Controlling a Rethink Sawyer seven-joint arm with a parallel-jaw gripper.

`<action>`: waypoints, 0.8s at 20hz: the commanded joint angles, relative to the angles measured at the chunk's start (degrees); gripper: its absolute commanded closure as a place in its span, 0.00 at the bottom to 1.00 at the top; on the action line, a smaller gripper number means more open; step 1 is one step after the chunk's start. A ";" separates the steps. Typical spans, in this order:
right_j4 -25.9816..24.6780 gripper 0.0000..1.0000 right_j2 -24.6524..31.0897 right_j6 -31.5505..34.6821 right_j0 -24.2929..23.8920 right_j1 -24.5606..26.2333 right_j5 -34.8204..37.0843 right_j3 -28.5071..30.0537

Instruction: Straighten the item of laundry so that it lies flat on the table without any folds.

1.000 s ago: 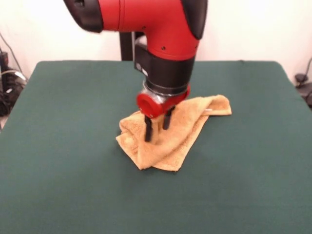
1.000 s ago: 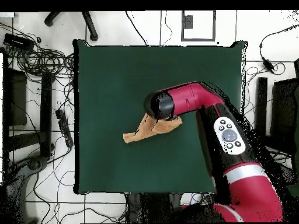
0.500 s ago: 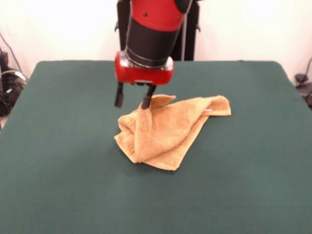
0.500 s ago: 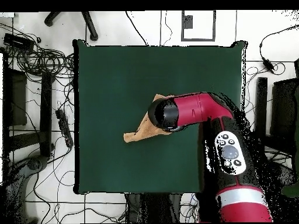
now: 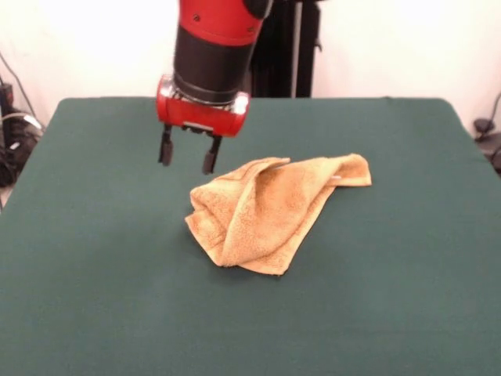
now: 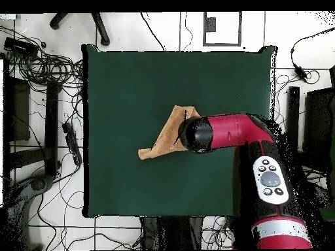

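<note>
The golden-orange towel (image 5: 266, 207) lies crumpled and folded over itself near the middle of the dark green table (image 5: 94, 298). One corner reaches out to the right, where a small white label shows. My gripper (image 5: 188, 155) hangs open above the table, up and to the left of the towel, with nothing between its fingers. Seen from overhead, the towel (image 6: 167, 134) is a creased, roughly triangular heap, and the arm's end covers its right part. The gripper itself is hidden under the arm there.
The red arm (image 6: 245, 131) stretches over the table's right part in the overhead view. Cables and equipment (image 6: 39, 78) lie on the floor left of the table. Green cloth surrounds the towel on every side.
The gripper was down on the towel a second ago. It lifted a fold up, let it drop, and has moved up and leftward in the front view. The towel now shows a raised fold.
</note>
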 commanded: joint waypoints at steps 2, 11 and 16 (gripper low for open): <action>1.07 0.00 5.33 -0.77 -1.12 5.17 -4.06 5.56; 5.17 0.00 0.31 4.18 3.59 -0.90 10.73 9.00; 7.00 0.00 -1.90 1.47 5.47 -5.88 22.98 10.17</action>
